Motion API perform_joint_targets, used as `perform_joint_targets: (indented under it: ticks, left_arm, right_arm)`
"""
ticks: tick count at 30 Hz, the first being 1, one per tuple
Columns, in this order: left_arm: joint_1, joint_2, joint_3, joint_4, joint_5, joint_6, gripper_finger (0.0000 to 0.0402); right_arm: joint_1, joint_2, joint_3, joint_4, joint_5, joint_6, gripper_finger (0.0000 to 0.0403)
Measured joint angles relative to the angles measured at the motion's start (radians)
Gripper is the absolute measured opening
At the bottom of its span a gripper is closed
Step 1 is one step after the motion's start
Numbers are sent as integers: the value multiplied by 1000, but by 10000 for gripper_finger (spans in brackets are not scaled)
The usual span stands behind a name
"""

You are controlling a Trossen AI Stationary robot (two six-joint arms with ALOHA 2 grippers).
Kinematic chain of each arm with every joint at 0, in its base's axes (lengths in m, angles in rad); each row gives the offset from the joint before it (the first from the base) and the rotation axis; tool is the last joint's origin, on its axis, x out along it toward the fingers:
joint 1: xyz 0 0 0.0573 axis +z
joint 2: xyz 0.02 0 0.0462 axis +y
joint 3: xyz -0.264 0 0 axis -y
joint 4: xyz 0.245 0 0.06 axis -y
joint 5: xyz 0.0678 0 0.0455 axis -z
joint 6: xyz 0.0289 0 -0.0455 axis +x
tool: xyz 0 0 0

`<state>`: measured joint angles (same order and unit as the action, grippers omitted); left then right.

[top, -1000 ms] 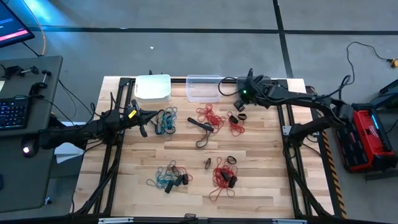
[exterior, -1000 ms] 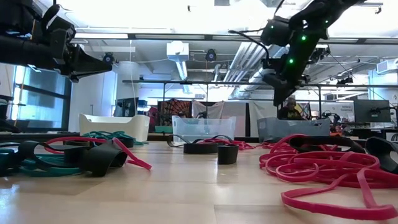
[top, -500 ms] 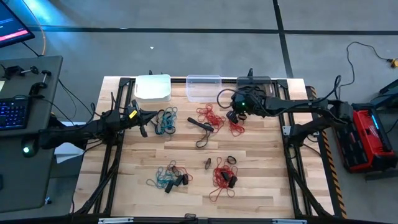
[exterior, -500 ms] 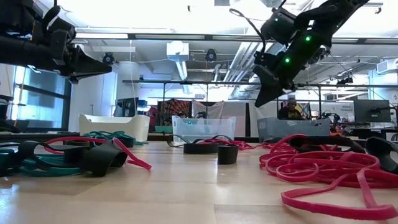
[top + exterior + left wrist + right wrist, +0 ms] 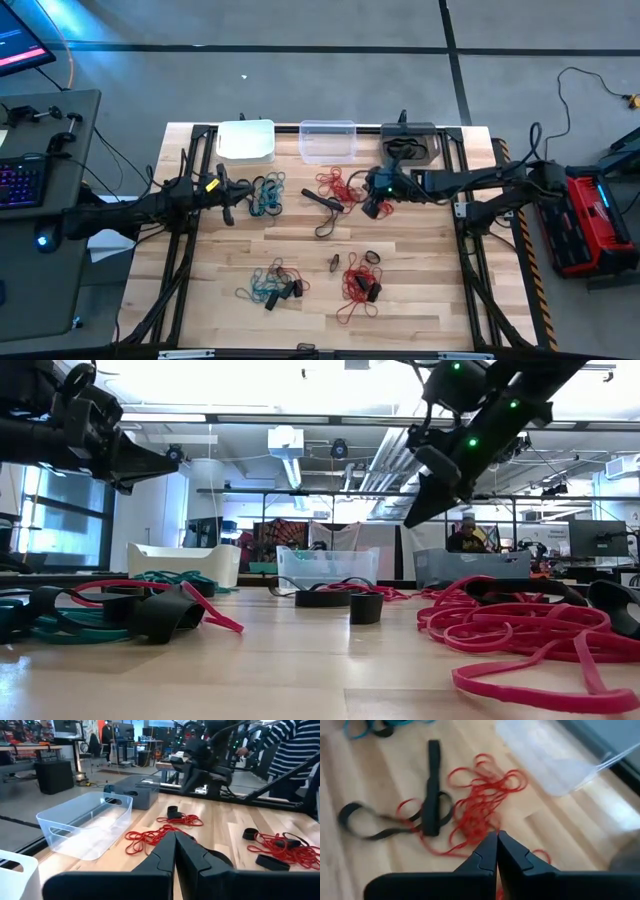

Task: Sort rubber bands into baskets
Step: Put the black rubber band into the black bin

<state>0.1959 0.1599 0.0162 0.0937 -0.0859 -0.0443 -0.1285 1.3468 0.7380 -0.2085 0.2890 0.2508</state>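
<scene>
The right end effector [image 5: 372, 207] hangs pinched shut and empty over tangled red rubber bands [image 5: 337, 186] near the table's far edge; closed, it would only shove the clump, or snag the black band [image 5: 433, 787] too.

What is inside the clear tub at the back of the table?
The clear basket looks empty: only its bare bottom shows through, from above and in the left wrist view. No rubber bands lie in it.

The high view looks straight down on the whole table [image 5: 420, 290] from well above. The low view sits at tabletop level, facing the far baskets and the room. Each wrist view looks forward past its own pincer, close over the wood. Both wrist views share the clear basket [image 5: 85, 822] and the red bands [image 5: 487, 800] ahead of the pincers.
</scene>
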Motion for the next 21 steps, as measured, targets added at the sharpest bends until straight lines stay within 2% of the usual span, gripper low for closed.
perform_joint_targets:
  ticks: [4,7,11,17,21]
  left_arm:
    - [0,0,0,0,-11,2,0]
    - [0,0,0,0,-12,2,0]
    - [0,0,0,0,-13,3,0]
    - [0,0,0,0,-15,5,0]
    - [0,0,0,-7,-15,17,0]
  right_arm:
    - [14,0,0,-27,3,60,0]
    - [-1,0,0,-97,45,139,10]
    - [-24,0,0,-178,51,202,49]
    - [-47,0,0,-184,20,204,125]
    - [-69,25,0,-175,-17,205,146]
